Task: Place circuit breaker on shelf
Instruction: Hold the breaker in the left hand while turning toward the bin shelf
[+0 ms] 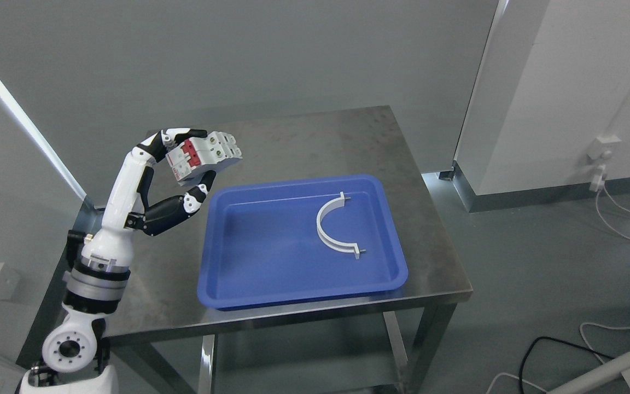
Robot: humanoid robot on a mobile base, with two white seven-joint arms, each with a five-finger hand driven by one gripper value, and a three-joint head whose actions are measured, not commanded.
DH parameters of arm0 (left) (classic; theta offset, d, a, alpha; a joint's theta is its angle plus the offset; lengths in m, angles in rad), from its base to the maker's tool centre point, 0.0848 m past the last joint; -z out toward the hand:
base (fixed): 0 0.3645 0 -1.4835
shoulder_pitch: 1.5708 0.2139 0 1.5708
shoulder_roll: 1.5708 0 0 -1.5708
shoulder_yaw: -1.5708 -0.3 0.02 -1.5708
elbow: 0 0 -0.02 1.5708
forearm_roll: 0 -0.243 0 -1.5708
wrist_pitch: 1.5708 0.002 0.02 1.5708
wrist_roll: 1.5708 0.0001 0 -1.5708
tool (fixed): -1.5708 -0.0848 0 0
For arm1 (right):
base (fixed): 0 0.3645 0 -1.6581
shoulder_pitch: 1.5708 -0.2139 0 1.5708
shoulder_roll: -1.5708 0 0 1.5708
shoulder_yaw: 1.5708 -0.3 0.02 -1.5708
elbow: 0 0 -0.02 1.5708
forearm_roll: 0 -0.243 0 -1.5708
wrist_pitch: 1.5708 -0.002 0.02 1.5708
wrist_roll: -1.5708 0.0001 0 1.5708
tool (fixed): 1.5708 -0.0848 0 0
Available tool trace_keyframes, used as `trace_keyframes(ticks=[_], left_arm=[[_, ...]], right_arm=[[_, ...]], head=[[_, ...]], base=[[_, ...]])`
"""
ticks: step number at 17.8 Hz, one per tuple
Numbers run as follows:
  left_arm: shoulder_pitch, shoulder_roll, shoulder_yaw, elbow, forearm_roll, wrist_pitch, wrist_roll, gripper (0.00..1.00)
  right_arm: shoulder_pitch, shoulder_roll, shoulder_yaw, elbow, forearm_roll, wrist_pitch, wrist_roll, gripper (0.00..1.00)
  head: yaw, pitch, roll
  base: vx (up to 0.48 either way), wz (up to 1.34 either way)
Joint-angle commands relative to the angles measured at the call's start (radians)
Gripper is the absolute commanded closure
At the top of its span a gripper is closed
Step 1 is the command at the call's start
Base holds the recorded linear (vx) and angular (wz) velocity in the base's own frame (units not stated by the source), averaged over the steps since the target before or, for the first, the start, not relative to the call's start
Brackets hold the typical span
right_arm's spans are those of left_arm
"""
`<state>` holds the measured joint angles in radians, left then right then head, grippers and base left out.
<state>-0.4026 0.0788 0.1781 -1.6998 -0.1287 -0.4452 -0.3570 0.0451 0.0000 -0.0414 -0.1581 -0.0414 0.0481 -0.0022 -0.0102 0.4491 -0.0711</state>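
The left hand (192,169) is clamped on the circuit breaker (203,156), fingers over its top and thumb beneath, holding it in the air above the surface's (304,137) left part, just beyond the blue tray's (238,284) far-left corner. The breaker lies tilted, its long axis running roughly left to right, red switches toward the wrist. In the tray rests a white half-ring clamp (328,232) (untouched, near the right side). No shelf shows among the things in view, so which way the breaker must travel cannot be told; the left arm alone carries it, and the right arm is out of sight.
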Motion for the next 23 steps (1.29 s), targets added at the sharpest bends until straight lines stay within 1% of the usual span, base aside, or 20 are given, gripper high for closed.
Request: trace_keyframes(ticks=[1,9,11,12,13,15,18,20,23], left_arm=[[0.184,-0.061,0.078,-0.007,0.015,-0.11,0.03,0.8],[0.192,-0.061,0.15,-0.007,0.05,-0.098,0.027,0.8],[0.192,-0.061,0.164,-0.007,0.055,-0.044,0.027,0.81],[0.189,-0.061,0.191,-0.007,0.079,0.009,0.027,0.81],[0.186,-0.061,0.204,-0.007,0.113,0.026,0.026,0.81],[0.176,-0.057,0.204,-0.007,0.123,0.028,0.026,0.81],[0.147,-0.06,0.204,-0.007,0.123,0.026,0.021,0.81],[0.101,-0.057,0.198,-0.007,0.123,0.029,-0.002,0.81],[0.045,-0.056,0.192,-0.007,0.123,0.078,-0.029,0.81]], right_arm=[[-0.001,-0.017,0.0,0.0,0.0,-0.001,-0.001,0.0],[-0.001,-0.017,0.0,0.0,0.0,-0.001,-0.001,0.0],[-0.001,-0.017,0.0,0.0,0.0,-0.001,-0.001,0.0],[-0.001,-0.017,0.0,0.0,0.0,-0.001,-0.001,0.0],[0.001,-0.017,0.0,0.0,0.0,-0.001,-0.001,0.0],[-0.001,-0.017,0.0,0.0,0.0,-0.001,-0.001,0.0],[-0.001,-0.017,0.0,0.0,0.0,-0.001,-0.001,0.0],[-0.001,-0.017,0.0,0.0,0.0,-0.001,-0.001,0.0],[0.001,-0.017,0.0,0.0,0.0,-0.001,-0.001,0.0]], head=[[0.0,0.0,0.0],[0.0,0.0,0.0],[0.0,0.0,0.0],[0.0,0.0,0.0],[0.0,0.0,0.0],[0.0,0.0,0.0],[0.0,0.0,0.0],[0.0,0.0,0.0],[0.0,0.0,0.0]], base=[[-0.33,0.0],[-0.333,-0.11],[-0.354,0.1],[-0.409,0.22],[-0.476,0.14],[-0.473,0.1],[-0.49,0.1],[-0.477,0.17],[-0.408,0.51]])
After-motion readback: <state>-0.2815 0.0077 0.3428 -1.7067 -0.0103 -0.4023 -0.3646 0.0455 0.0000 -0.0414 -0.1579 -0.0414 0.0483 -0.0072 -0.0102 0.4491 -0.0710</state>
